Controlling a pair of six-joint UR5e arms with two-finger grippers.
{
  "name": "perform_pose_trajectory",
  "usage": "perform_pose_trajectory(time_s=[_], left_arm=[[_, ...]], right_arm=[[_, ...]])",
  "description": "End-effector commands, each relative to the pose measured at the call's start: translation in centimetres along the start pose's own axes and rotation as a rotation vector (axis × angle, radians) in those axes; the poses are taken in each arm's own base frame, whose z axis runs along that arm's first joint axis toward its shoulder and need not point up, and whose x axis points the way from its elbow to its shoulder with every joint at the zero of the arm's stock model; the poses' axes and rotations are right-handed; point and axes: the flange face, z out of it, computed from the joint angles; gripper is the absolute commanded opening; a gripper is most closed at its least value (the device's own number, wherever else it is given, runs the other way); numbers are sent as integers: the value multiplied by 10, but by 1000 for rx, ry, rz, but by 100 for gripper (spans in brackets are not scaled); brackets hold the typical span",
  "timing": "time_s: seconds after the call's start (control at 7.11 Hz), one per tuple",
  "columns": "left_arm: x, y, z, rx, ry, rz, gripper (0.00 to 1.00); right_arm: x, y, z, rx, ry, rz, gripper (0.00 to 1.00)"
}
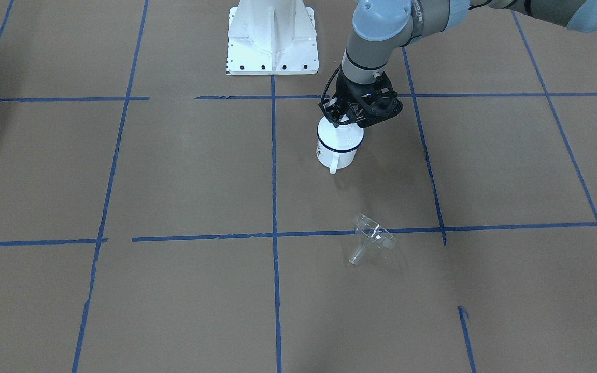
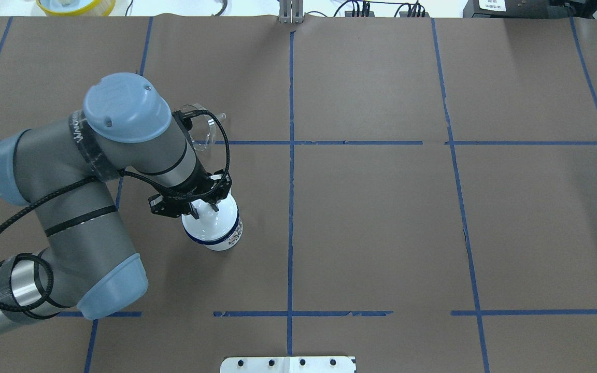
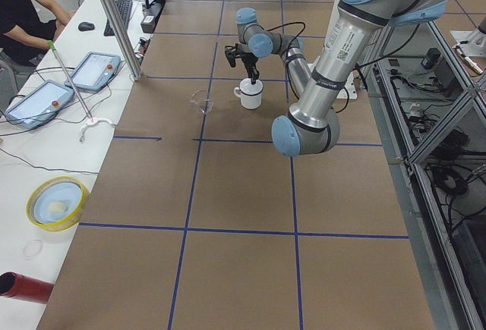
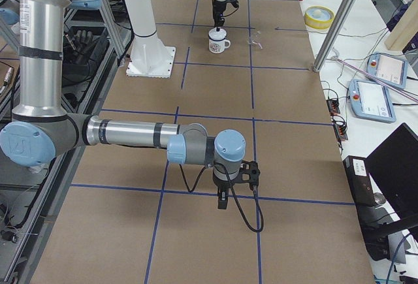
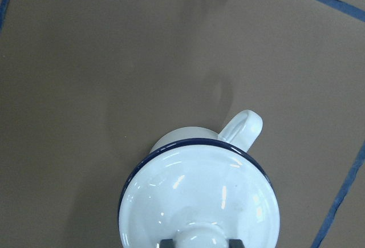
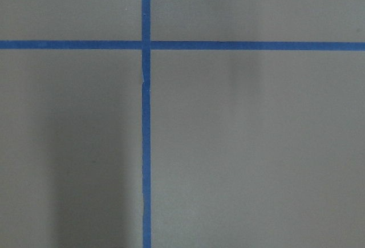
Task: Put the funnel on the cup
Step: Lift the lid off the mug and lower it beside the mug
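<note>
**Left pincer sitting on the lidded cup, funnel lying off to one side**

The left pincer [image 1: 341, 122] is hanging straight down over the cup [image 1: 337, 151], which is standing upright on the brown counter [image 1: 174, 171] with its handle pointing away from the robot's base. A white lid [image 5: 199, 194] is covering the cup's mouth. In the left wrist view the two dark fingertips [image 5: 166, 242] are flanking the lid's knob, one on each side and pressing against it, so the pincer is looking clamped on that knob. The lid is appearing seated on the cup rather than raised.

The funnel [image 1: 372, 234] is lying on its side on the counter, well apart from the cup, on the side the cup's handle is facing. It is resting across a blue tape line [image 1: 485, 227], with its narrow spout pointing away from the robot. Nothing is touching it.

The right pincer [image 4: 223, 204] is hovering far from the cup, over a bare stretch of counter near a tape crossing. It is showing only in the side view, with its fingers wide apart.
</note>
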Motion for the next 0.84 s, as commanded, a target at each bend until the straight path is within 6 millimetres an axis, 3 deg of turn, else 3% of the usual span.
perform_pose_trajectory(time_s=[0.0,0.14,0.42,0.7], left_arm=[[-17,-19,-76,74,63,-42,0],[-27,-24,-68,77,40,-54,0],[-83,-28,-39,66,4,-43,0],[-131,-24,12,29,-27,-33,0]], right_arm=[[0,0,0,0,0,0,100],[0,0,0,0,0,0,100],[0,0,0,0,0,0,100],[0,0,0,0,0,0,100]])
